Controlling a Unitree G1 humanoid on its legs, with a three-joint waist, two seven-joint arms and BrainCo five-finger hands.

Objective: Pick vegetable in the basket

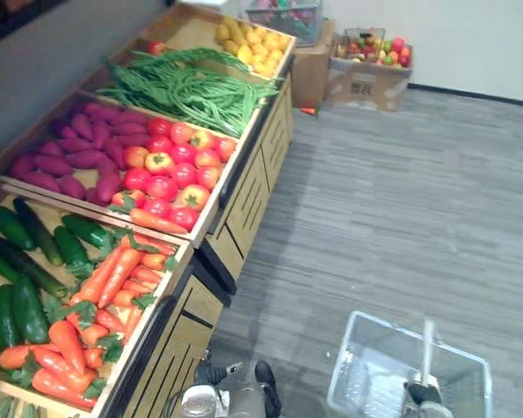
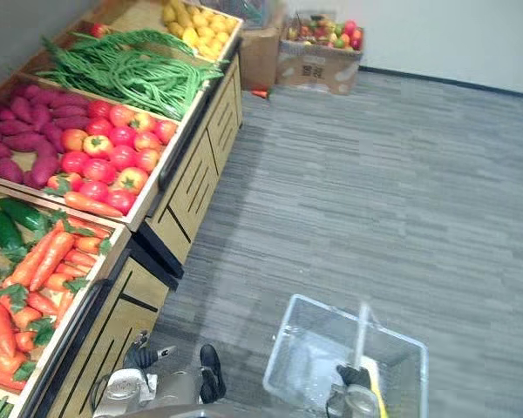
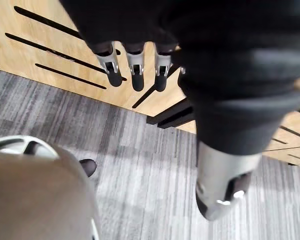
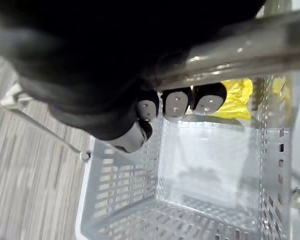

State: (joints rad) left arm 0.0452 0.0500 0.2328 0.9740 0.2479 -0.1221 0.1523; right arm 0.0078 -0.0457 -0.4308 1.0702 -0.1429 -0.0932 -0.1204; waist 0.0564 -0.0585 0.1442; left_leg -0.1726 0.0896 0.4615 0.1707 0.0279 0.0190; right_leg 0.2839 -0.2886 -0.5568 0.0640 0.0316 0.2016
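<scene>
In the left eye view a wooden stand (image 1: 244,209) runs along the robot's left. From nearest to farthest it holds cucumbers (image 1: 35,252) beside carrots (image 1: 113,287), purple sweet potatoes (image 1: 70,152) beside tomatoes (image 1: 170,170), long green beans (image 1: 187,87), and yellow produce (image 1: 257,43). All of it lies on the stand, well apart from the basket (image 1: 347,370), a clear plastic one low at the robot's right over the grey floor (image 1: 401,218). The basket's handle (image 1: 428,344) stands upright, with the right hand (image 1: 423,394) at its top. A cardboard box (image 1: 366,87) of mixed fruit sits by the far wall.

The right eye view shows the same layout. The basket is off to the right of the stand's slotted front, and a thin yellow strip (image 2: 376,396) shows at its near edge.

In the left wrist view the left hand (image 3: 222,185) hangs with its fingers (image 3: 136,75) straight and relaxed, holding nothing. Past them are the stand's wooden front and the floor.

In the right wrist view the right hand's fingers (image 4: 175,105) are curled round the handle's bar, gripping it. Below them the basket's slotted walls and pale bottom show, with the yellow strip lying inside the basket — what it is cannot be told.
</scene>
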